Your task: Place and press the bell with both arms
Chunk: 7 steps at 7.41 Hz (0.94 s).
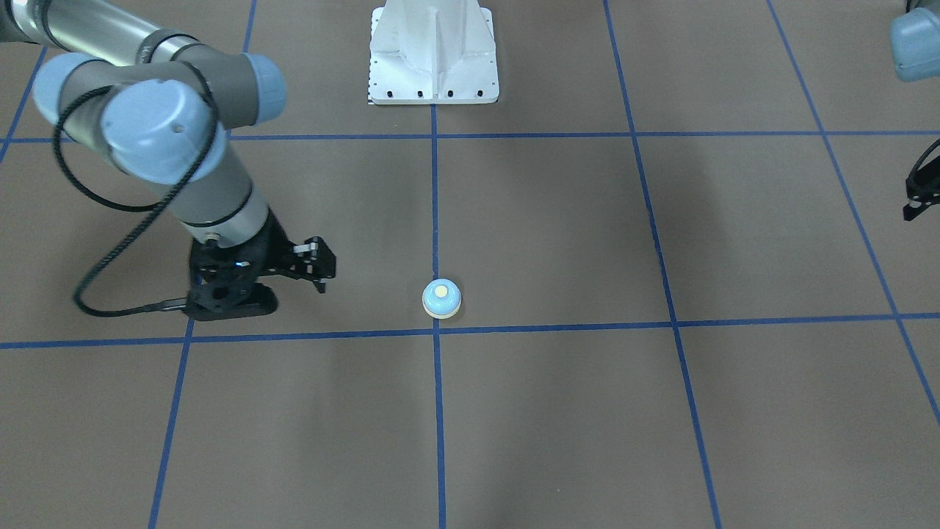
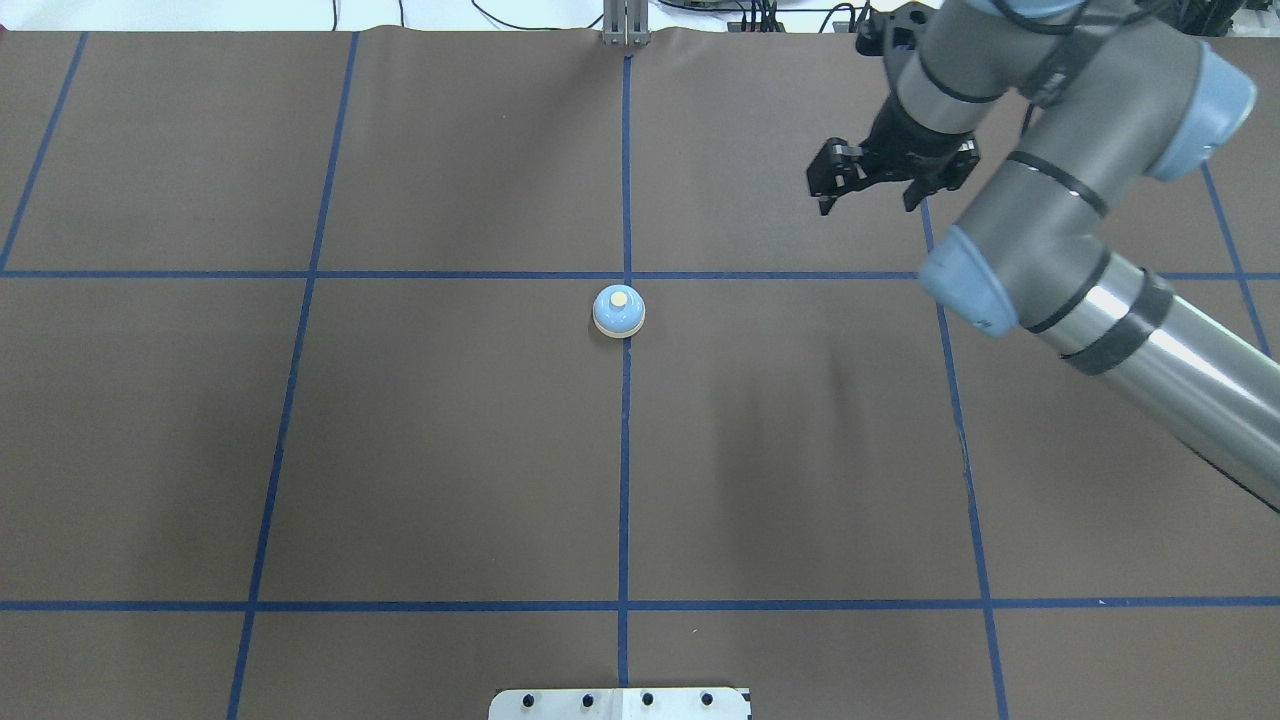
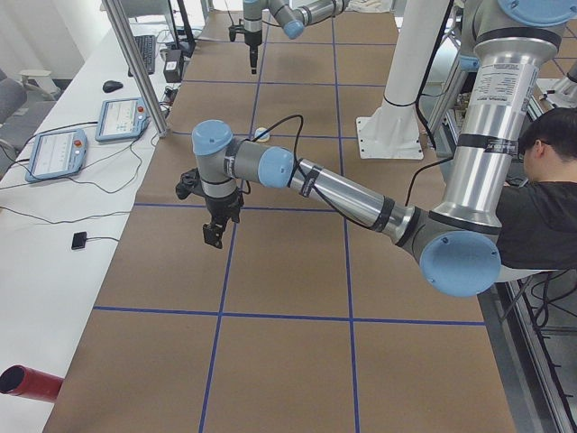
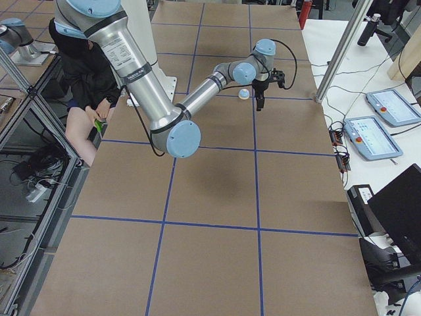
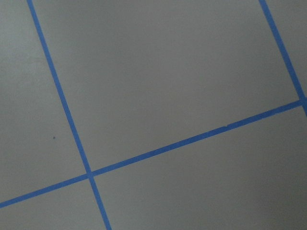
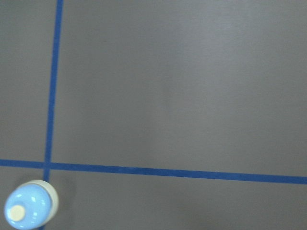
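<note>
I work over a table (image 2: 430, 450) covered in brown paper and ruled into large squares by blue tape lines (image 2: 624, 480). My white pedestal (image 1: 433, 66) is bolted at its near edge. Across from me stands a white side table (image 3: 54, 234) carrying 2 teach pendants (image 3: 56, 152), a keyboard (image 3: 144, 52) and a mouse (image 3: 112, 86). A person (image 3: 541, 216) in black sits beside my base.

The bell (image 2: 619, 311) is a small light-blue dome with a cream round button on top and a cream rim at its foot. It stands upright on the centre tape line, just on my side of a crossing of 2 lines.

My right fingers (image 2: 840, 175) hang above the table, spread apart and holding nothing, well apart from the bell. My left fingers (image 3: 212, 234) hang far off on the bell's other side. They are spread.
</note>
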{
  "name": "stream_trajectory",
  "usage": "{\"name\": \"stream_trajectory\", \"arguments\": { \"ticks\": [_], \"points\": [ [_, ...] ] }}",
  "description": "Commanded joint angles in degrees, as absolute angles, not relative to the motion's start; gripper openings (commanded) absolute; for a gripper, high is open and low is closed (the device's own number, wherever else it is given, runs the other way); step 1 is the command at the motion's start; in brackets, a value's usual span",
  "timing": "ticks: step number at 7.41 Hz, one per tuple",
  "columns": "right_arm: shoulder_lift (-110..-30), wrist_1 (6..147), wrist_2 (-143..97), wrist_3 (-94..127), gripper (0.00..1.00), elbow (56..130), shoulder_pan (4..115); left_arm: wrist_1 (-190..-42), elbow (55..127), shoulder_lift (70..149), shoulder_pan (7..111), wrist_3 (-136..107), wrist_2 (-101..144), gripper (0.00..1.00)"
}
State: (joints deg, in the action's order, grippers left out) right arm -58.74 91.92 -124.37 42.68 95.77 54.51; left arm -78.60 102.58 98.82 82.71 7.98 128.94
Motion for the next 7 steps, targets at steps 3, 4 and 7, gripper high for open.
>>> {"name": "stream_trajectory", "arguments": {
  "ticks": [3, 4, 7],
  "points": [
    [-78.89, 91.93, -133.15, 12.28, 1.00, 99.05, 72.65, -79.63, 93.09, 95.71, 91.30, 22.39, 129.38, 1.00],
    [-82.32, 91.93, -134.11, 8.39, 1.00, 99.14, 76.08, -79.72, 92.21, 95.19, 92.19, 22.41, 129.38, 1.00],
    [-91.82, 91.32, -136.05, 3.69, 1.00, 99.75, 82.61, -87.26, 92.20, 89.75, 93.16, 21.62, 129.37, 1.00]
  ]
}}
